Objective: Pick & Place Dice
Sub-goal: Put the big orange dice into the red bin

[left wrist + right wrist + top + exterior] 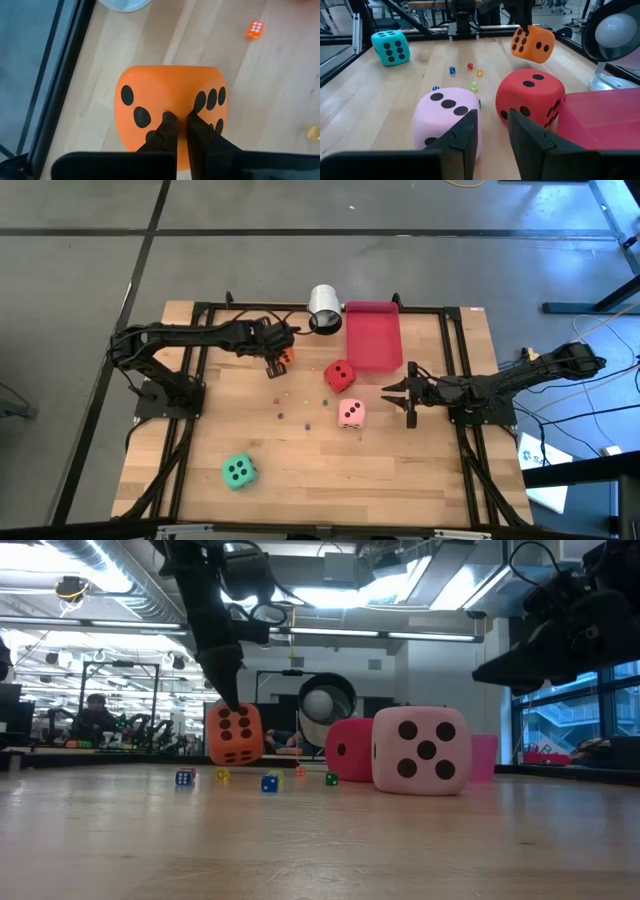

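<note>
We see the left gripper (pixel 279 360) pinched shut on a corner of the orange die (pixel 235 734), which hangs tilted above the wooden table (pixel 300 470) — clear of the surface in the low view. The red die (pixel 340 375) sits just beside the red tray (pixel 373 335), with the pink die (pixel 351 413) near it and the green die (pixel 239 471) well apart toward the table's front. The right gripper (pixel 400 393) hovers near the pink die, its fingers (pixel 462 132) slightly apart and holding nothing. A white desk lamp stands by the tray — several tiny dice (pixel 268 782) are scattered mid-table.
</note>
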Robot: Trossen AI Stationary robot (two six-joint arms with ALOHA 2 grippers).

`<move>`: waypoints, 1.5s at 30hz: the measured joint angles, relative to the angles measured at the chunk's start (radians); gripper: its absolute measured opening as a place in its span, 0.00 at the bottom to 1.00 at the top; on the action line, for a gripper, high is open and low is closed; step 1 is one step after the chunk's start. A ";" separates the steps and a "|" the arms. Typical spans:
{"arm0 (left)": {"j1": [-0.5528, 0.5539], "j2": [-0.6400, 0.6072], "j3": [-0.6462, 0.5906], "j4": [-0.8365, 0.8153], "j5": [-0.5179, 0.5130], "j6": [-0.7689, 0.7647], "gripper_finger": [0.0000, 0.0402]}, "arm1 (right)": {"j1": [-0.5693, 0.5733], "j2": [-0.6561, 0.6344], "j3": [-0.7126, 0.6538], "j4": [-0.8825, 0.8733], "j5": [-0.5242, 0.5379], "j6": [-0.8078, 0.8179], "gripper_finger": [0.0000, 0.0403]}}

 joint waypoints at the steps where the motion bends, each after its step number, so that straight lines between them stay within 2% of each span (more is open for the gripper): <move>1: -0.003 0.000 0.000 0.001 0.002 -0.004 0.00 | 0.000 0.000 0.000 0.003 0.000 0.006 0.27; 10: -0.041 -0.078 0.001 0.060 0.095 -0.019 0.00 | 0.000 0.000 0.000 0.017 0.000 0.025 0.27; 17: -0.113 -0.150 0.002 0.104 0.097 -0.042 0.00 | 0.000 0.000 0.000 0.024 0.000 0.025 0.27; 27: -0.241 -0.142 0.002 0.114 0.064 -0.101 0.00 | 0.000 0.000 0.000 0.042 0.000 0.073 0.27; 45: -0.428 -0.068 0.002 0.287 0.047 -0.159 0.00 | 0.000 0.000 0.000 0.040 0.001 0.101 0.27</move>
